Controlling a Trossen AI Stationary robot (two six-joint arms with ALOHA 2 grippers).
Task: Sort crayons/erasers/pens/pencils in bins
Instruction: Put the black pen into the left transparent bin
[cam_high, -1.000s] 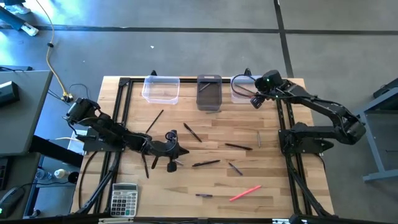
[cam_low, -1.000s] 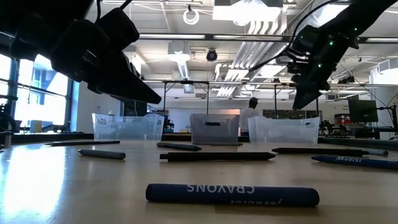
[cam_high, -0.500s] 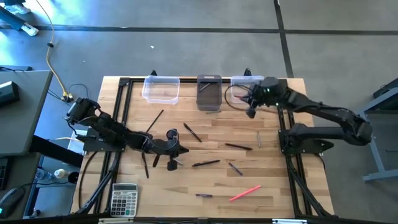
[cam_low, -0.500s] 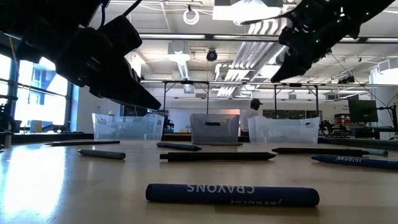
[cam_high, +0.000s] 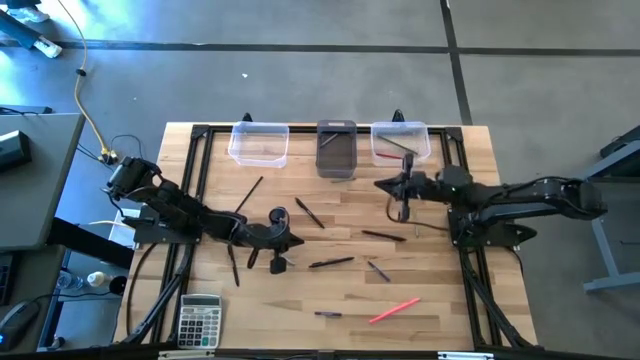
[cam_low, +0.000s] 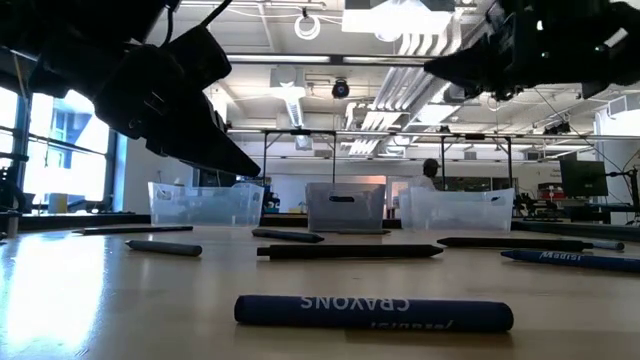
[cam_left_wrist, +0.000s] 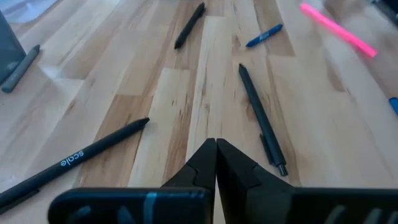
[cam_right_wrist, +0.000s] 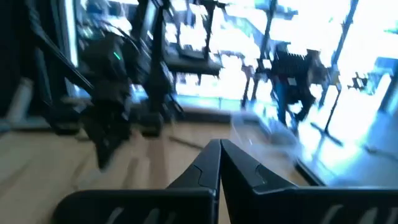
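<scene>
While the left gripper (cam_high: 283, 243) hangs low over the table's middle with its fingers (cam_left_wrist: 205, 163) pressed together on nothing, the right gripper (cam_high: 385, 184) floats toward two o'clock from it, just in front of the bins, its fingers (cam_right_wrist: 219, 160) likewise closed and empty.

Three bins line the table's twelve o'clock edge: a clear bin (cam_high: 259, 143) at eleven, a dark grey bin (cam_high: 336, 149) at twelve, and a second clear bin (cam_high: 400, 141) at one with a thin stick lying inside it.

Loose sticks are scattered across the wood. A black pen (cam_high: 308, 213) lies just at one o'clock of the left gripper, another dark pen (cam_high: 331, 263) at four o'clock of it, and a long dark stick (cam_high: 248, 195) at eleven. A further dark pen (cam_high: 383, 236) rests below the right gripper. A pink stick (cam_high: 393, 311) sits near the six o'clock edge, with a short purple crayon (cam_high: 328, 314) beside it.

A grey calculator (cam_high: 199, 320) occupies the seven o'clock corner, right beside the left frame rail.

Black frame rails (cam_high: 196, 160) run along both sides of the table.
</scene>
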